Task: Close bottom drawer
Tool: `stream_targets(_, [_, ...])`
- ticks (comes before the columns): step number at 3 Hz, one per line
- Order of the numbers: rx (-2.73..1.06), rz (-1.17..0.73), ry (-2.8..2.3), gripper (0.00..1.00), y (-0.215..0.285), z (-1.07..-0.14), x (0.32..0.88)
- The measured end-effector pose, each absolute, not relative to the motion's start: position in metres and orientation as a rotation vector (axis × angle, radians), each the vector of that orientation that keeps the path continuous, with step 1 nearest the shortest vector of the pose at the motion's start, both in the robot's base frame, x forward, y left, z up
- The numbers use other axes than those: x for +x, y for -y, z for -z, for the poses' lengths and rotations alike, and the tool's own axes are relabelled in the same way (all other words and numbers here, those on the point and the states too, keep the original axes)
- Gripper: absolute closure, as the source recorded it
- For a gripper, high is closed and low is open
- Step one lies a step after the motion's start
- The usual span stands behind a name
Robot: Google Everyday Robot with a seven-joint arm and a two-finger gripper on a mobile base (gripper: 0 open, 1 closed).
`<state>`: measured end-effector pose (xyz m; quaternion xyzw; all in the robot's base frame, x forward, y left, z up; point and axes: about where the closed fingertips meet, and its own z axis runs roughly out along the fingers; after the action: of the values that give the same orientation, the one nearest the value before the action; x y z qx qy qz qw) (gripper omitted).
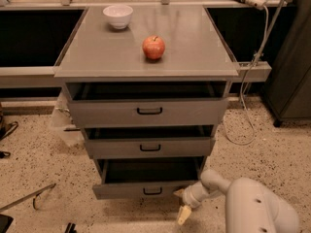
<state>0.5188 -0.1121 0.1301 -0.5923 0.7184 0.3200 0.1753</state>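
Note:
The bottom drawer point(141, 191) is the lowest of three in the grey cabinet point(146, 57). It stands pulled out, its dark tray open, with a low front panel and a small black handle point(152, 191). My gripper point(181, 204) is at the end of the white arm point(243, 205) at the lower right. It sits just in front of the drawer's front panel, near its right corner, low above the floor. One pale fingertip point(183, 214) points down.
The top drawer point(148, 111) and middle drawer point(149, 147) are also pulled out a little. A red apple point(153, 47) and a white bowl point(118, 16) sit on the cabinet top. A cable point(248, 101) hangs at the right, beside a dark cabinet point(291, 81). The floor is speckled.

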Motion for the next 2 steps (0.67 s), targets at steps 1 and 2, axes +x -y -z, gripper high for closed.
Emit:
stream_targets(1, [-1.711,-0.896,-2.004,0.00,0.106,-0.137,0.543])
stream_targets(2, [-1.735,-0.860,-1.978,0.00,0.102,-0.146,0.565])
